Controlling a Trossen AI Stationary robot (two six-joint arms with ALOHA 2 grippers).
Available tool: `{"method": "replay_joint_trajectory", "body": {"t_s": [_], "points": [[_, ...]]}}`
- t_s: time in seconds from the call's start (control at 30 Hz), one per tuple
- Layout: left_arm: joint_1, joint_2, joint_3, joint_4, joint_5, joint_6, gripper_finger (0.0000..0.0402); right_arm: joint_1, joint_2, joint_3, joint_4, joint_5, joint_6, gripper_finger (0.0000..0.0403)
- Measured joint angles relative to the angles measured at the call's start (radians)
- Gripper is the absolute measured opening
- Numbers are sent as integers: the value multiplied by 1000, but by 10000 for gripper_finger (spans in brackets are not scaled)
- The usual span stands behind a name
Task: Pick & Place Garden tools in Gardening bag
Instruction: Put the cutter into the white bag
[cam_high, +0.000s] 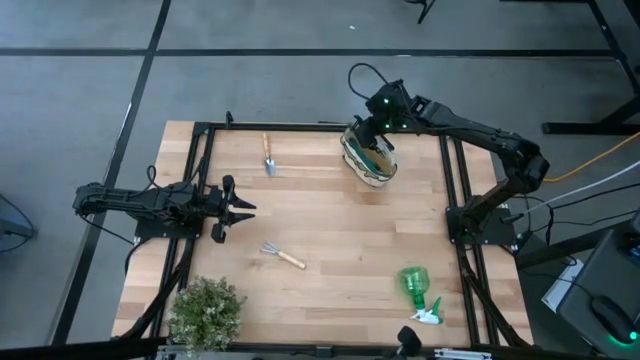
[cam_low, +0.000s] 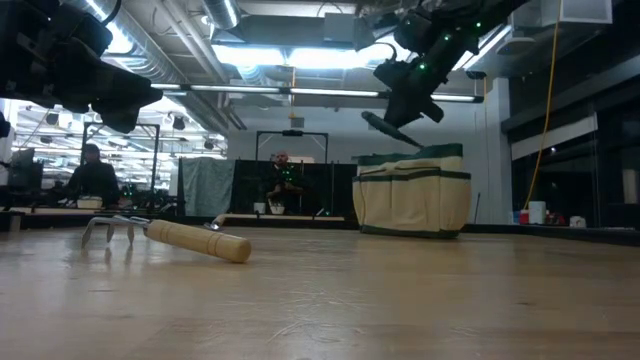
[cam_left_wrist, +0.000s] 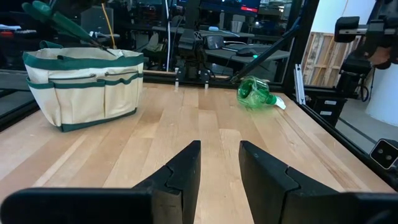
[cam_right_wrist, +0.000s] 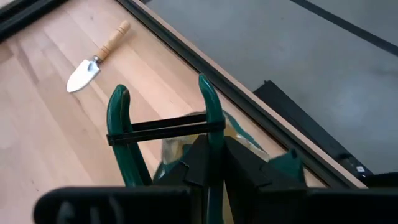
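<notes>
The gardening bag (cam_high: 368, 160), cream with green trim, stands upright at the table's far right; it also shows in the low view (cam_low: 412, 195) and the left wrist view (cam_left_wrist: 84, 87). My right gripper (cam_high: 374, 126) is above its mouth, shut on pruning shears with green handles (cam_right_wrist: 118, 124). The trowel (cam_high: 268, 156) lies flat at the far left. The rake (cam_high: 282, 256) lies flat near the centre. The green spray bottle (cam_high: 418, 290) lies on its side at the near right. My left gripper (cam_high: 245, 207) is open and empty at the table's left. My right gripper pinches one of the shears' two green handles (cam_right_wrist: 210, 121) between its two fingers, beside the black band that joins the handles. The shears are lifted clear and slant above the bag's mouth (cam_low: 390, 128). The blades are hidden.
A bushy green plant (cam_high: 207, 312) stands at the near left corner. Black frame rails (cam_high: 455, 180) run along the table's left and right sides. Bare wood lies between the rake and the bag.
</notes>
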Motion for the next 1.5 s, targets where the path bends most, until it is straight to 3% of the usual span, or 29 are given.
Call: {"method": "replay_joint_trajectory", "body": {"t_s": [0.43,1.5], "points": [[0,0,0,0,0,0,106,37,-1,-11,-46,145,-2,37],[0,0,0,0,0,0,106,33,-1,-11,-81,100,43,56]]}}
